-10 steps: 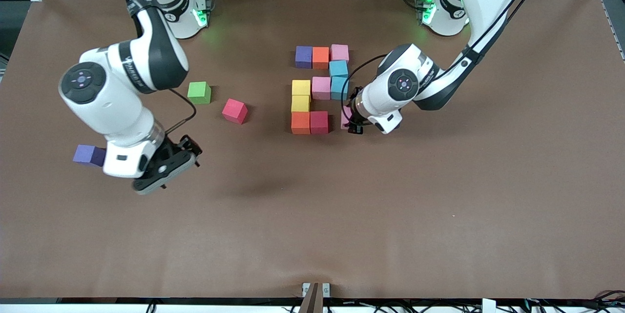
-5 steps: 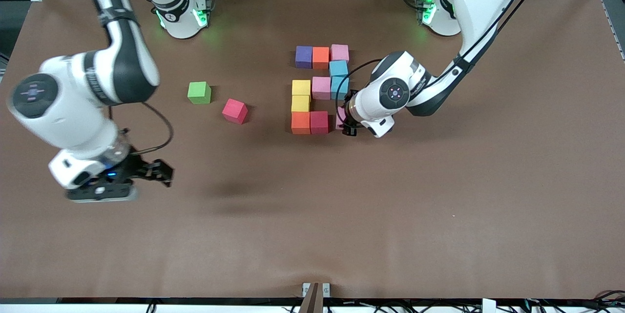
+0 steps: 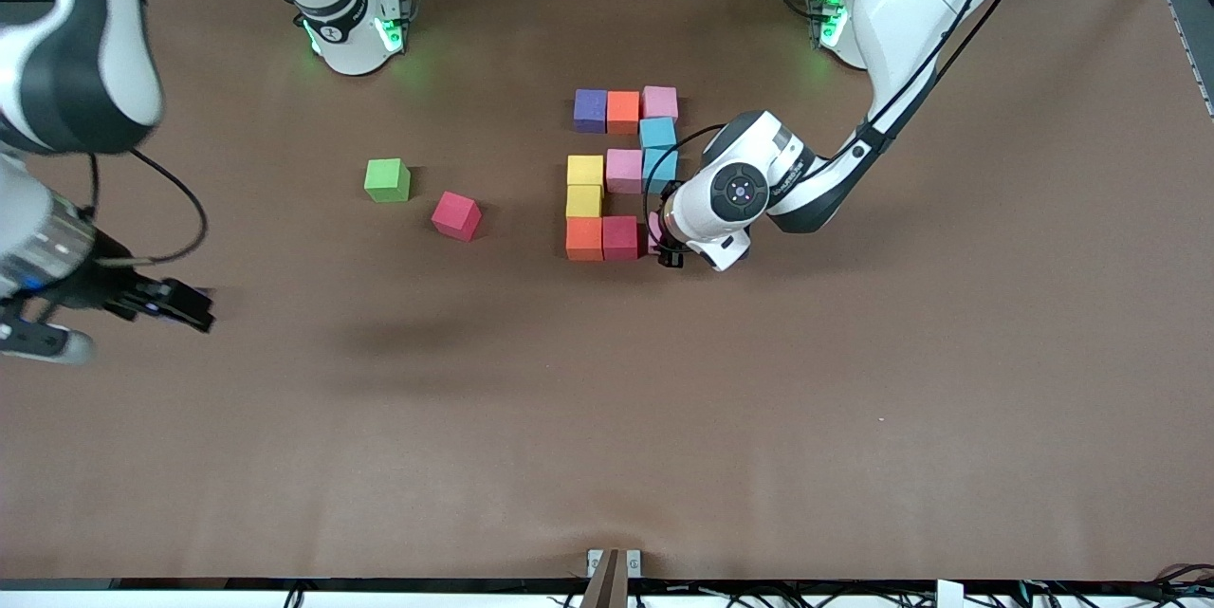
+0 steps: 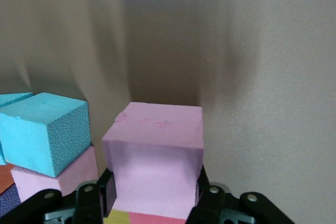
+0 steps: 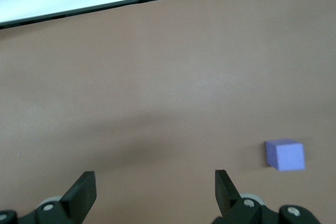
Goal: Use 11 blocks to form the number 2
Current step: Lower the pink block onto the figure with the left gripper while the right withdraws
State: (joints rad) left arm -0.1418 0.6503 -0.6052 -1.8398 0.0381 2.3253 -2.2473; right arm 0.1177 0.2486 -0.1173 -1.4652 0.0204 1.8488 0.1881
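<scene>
Covering the whole surface (image 3: 607,418) is a brown mat, with power strips, cables and aluminium framing along the edge where the arm bases stand

The number 2 (image 3: 621,176) sits mid-surface, nearly built from the blocks: purple, orange and pink in the row nearest the bases, a light blue cube under the pink, then yellow, pink and light blue, one yellow, and orange and red in the row nearest the front camera

The left hand (image 3: 664,243) is down just beside the red cube, toward the left arm's end, clamped on a pink cube (image 4: 155,156). The right hand (image 3: 156,300) hangs over the right arm's end of the surface, fingers wide apart and holding nothing

A green cube (image 3: 387,179) and a loose red cube (image 3: 456,214) lie between the digit and the right arm's end

Only the right wrist view shows a lone purple cube (image 5: 285,155) on the mat; only the left wrist view shows the pink cube's whole face between the pads
</scene>
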